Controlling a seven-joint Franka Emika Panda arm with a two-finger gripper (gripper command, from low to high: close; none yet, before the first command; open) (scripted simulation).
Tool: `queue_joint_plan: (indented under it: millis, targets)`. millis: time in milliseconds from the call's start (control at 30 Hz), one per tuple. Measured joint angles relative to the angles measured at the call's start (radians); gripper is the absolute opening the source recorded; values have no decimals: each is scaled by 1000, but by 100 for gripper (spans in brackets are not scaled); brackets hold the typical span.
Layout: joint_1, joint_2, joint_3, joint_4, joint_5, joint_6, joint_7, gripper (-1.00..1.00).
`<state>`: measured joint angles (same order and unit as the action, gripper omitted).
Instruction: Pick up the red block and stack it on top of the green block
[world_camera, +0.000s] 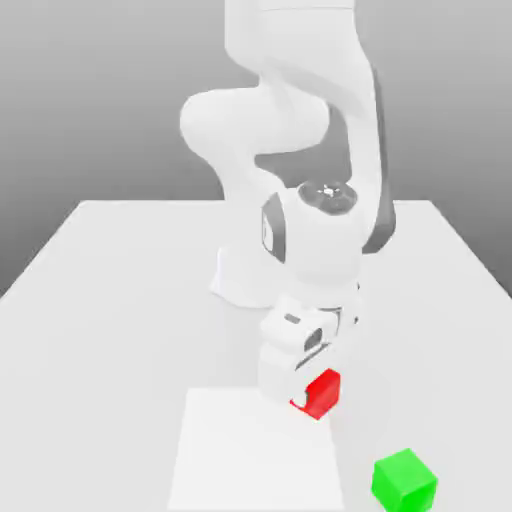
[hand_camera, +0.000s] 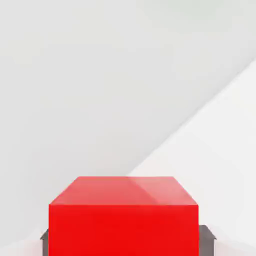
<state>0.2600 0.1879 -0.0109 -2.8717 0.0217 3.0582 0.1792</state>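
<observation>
Red block (world_camera: 320, 394) is in the grasp of the hand (hand_camera: 129, 241), whose dark fingertips (hand_camera: 207, 241) press on two opposite sides of it. In the exterior view it lies at the far corner of the pale square (world_camera: 255, 450) on the exterior view's right, and whether it touches the surface below cannot be told. It is turned askew to the square: the square's edge runs slantwise to the block's edges in the hand view. In the exterior view, its upper edge climbs toward the exterior view's right. One face runs straight across from fingertip to fingertip; part of the block is hidden, so which way a long axis would run cannot be told.

The green block (world_camera: 404, 482) stands apart on the worktop (world_camera: 120, 330), nearer the exterior view's camera and farther to its right, with one corner toward that camera. The arm (world_camera: 320, 235) reaches down over the red block from behind, its base (world_camera: 245, 278) farther back on the worktop.
</observation>
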Motion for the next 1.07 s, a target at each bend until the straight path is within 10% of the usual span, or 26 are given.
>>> queue_joint_plan:
  millis: [333, 933, 967, 1067]
  targets:
    - [1, -249, -6, -23, -29, -226, 33, -100]
    - [84, 101, 12, 495, -21, -393, 538, -100]
    - [86, 132, 10, 497, -21, -364, 539, 100]
    - [86, 132, 10, 497, -21, -364, 539, 100]
